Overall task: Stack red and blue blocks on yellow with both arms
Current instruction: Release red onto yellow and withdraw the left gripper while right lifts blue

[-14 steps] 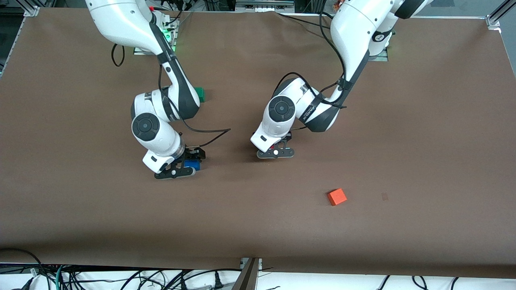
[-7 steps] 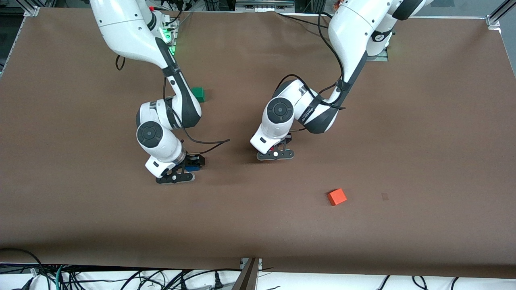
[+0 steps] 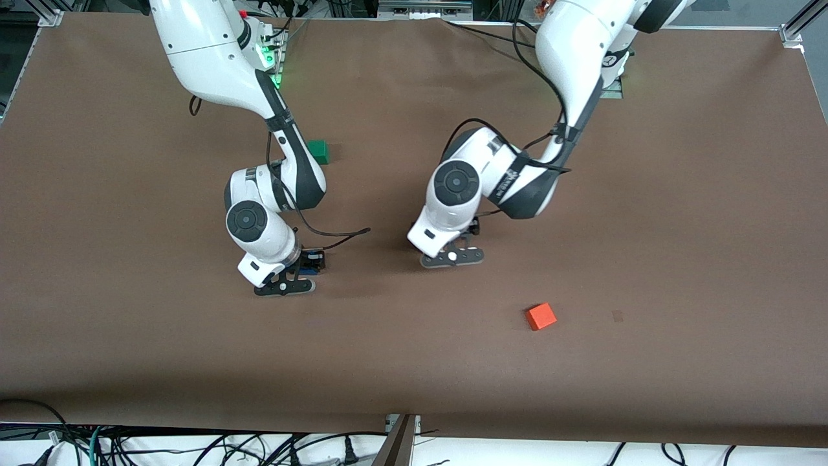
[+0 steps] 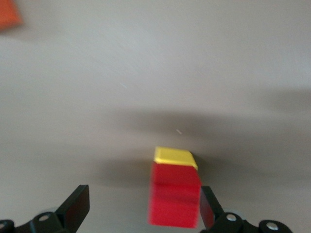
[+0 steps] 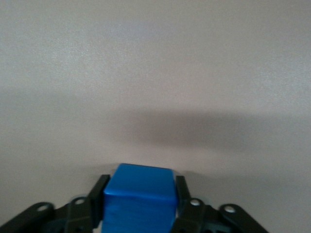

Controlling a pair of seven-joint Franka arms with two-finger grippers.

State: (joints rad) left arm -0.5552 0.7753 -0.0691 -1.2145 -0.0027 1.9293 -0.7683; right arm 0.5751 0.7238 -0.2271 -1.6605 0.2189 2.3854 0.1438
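Note:
In the left wrist view the red cube point(image 4: 175, 196) sits on the yellow cube point(image 4: 175, 156), whose edge shows past it. My left gripper point(image 4: 143, 211) is open above the stack, with one finger point(image 4: 210, 208) nearer the red cube than the other point(image 4: 77, 204). In the front view the left hand point(image 3: 460, 244) hides both cubes. My right gripper point(image 5: 140, 183) is shut on the blue cube point(image 5: 140, 199) and holds it on the table, toward the right arm's end from the stack; the right gripper point(image 3: 309, 264) also shows in the front view.
An orange cube point(image 3: 540, 316) lies nearer the front camera than the left hand, toward the left arm's end; it also shows in the left wrist view point(image 4: 7, 14). A green cube point(image 3: 317, 151) lies beside the right arm's forearm, nearer the bases.
The left hand has shifted slightly toward the front camera and the left arm's end. The right hand has come down and closed on the blue cube.

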